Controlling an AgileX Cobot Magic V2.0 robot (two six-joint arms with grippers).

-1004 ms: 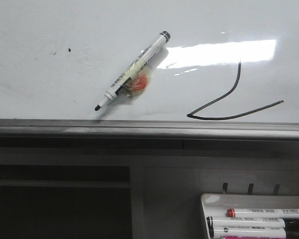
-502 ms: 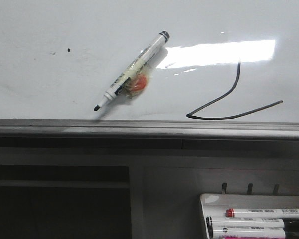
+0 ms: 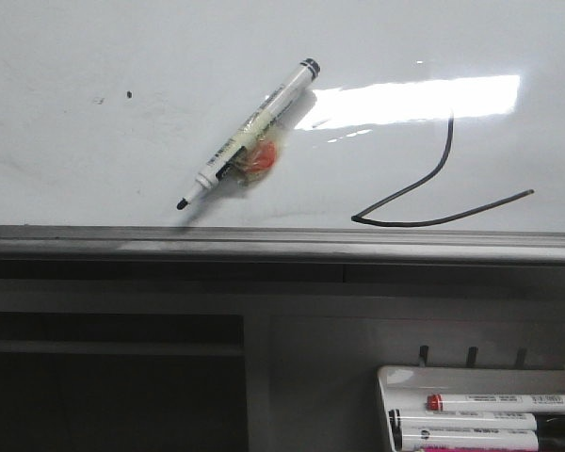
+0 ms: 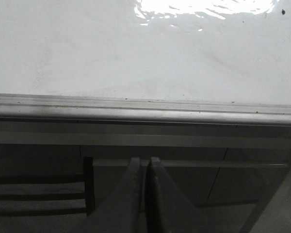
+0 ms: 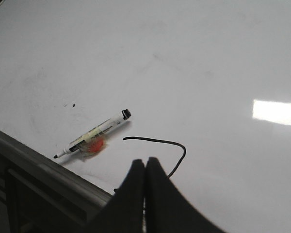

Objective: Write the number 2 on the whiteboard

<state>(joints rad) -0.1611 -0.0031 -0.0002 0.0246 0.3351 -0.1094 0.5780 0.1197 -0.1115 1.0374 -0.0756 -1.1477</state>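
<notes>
The whiteboard (image 3: 122, 56) fills the upper front view, glossy white with a grey edge rail (image 3: 264, 240). A thin black number 2 (image 3: 433, 188) is drawn at its right, with a long curved base stroke; its top is lost in the glare. A white marker (image 3: 250, 132), uncapped, with an orange lump taped to it, lies on the board left of the 2. In the right wrist view the marker (image 5: 92, 136) and the 2 (image 5: 177, 148) show beyond my shut, empty right gripper (image 5: 145, 162). My left gripper (image 4: 144, 161) is shut and empty, below the board's rail (image 4: 145, 109).
A small white tray (image 3: 480, 414) with several markers hangs at the lower right under the rail. Small dark specks (image 3: 130, 94) mark the board's left part. A bright rectangular glare (image 3: 414, 99) lies above the 2. Dark framework sits below the rail.
</notes>
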